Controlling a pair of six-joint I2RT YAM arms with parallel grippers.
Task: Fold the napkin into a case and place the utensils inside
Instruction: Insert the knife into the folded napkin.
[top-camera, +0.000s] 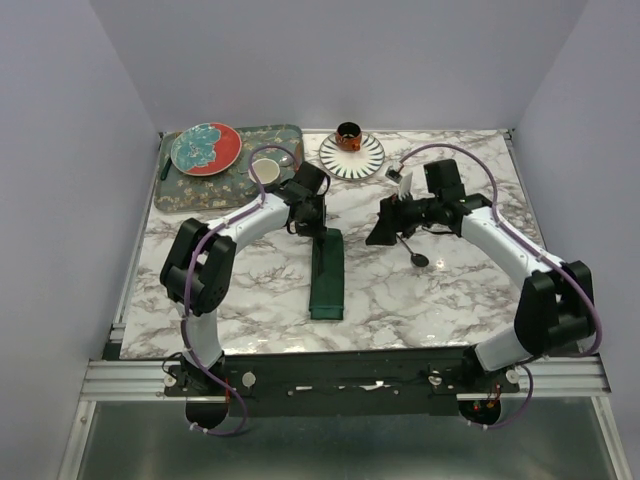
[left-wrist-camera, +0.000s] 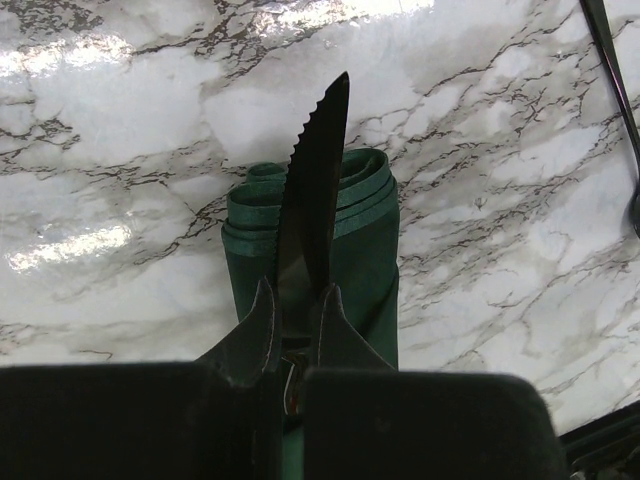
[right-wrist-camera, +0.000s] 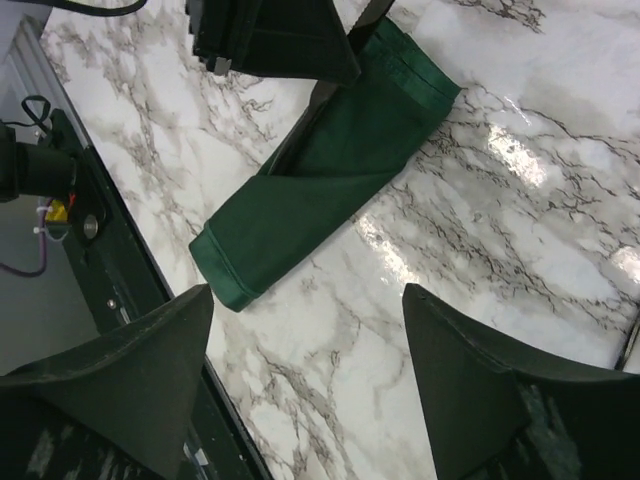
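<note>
Left wrist view: pinching the knife (left-wrist-camera: 315, 190) by its handle end between the left fingers (left-wrist-camera: 262, 320), black serrated blade sticking straight out past the tips. Directly under those fingers and the blade: the case (left-wrist-camera: 365, 260), dark green, folded flat, layered end lying short of the blade tip; cannot tell whether blade touches cloth. Top view: left fingers over the far end of the case, rest of it running back toward the arm bases. Right fingers (right-wrist-camera: 150, 370) spread wide, gripping nothing, hovering over bare marble surface (right-wrist-camera: 480, 230); case ahead of their tips, apart. Other black utensil (top-camera: 410, 248) flat on the surface just beside the right fingers; a spoon, not a fork.
</note>
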